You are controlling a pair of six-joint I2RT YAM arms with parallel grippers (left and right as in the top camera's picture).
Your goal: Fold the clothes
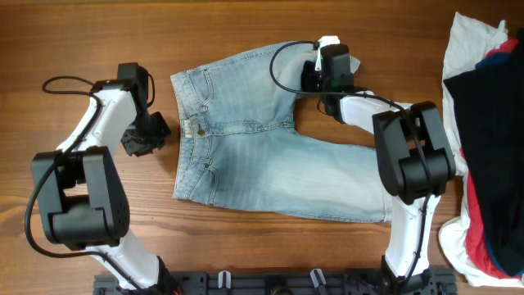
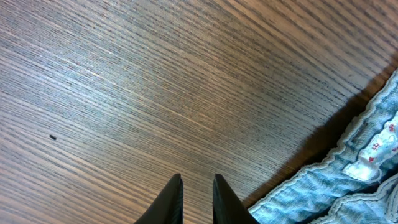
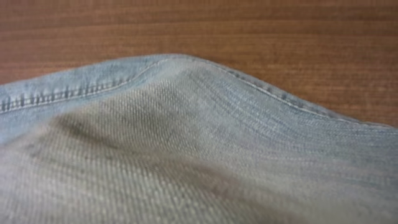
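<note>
The light blue denim shorts [image 1: 270, 156] lie flat across the middle of the table, waistband to the left and legs to the right. My left gripper [image 1: 155, 133] hovers over bare wood just left of the waistband [image 2: 373, 155]. Its fingers [image 2: 197, 186] stand a narrow gap apart with nothing between them. My right gripper [image 1: 319, 74] sits on the upper leg, short of its hem, at the far edge. In the right wrist view the denim [image 3: 186, 124] fills the lower part of the frame with a raised, stitched hem, and my fingers are hidden.
A pile of white, dark navy and red garments [image 1: 491, 147] lies along the right edge of the table. Bare wood [image 2: 124, 93] surrounds the shorts on the left and far sides. The arm bases stand at the near edge.
</note>
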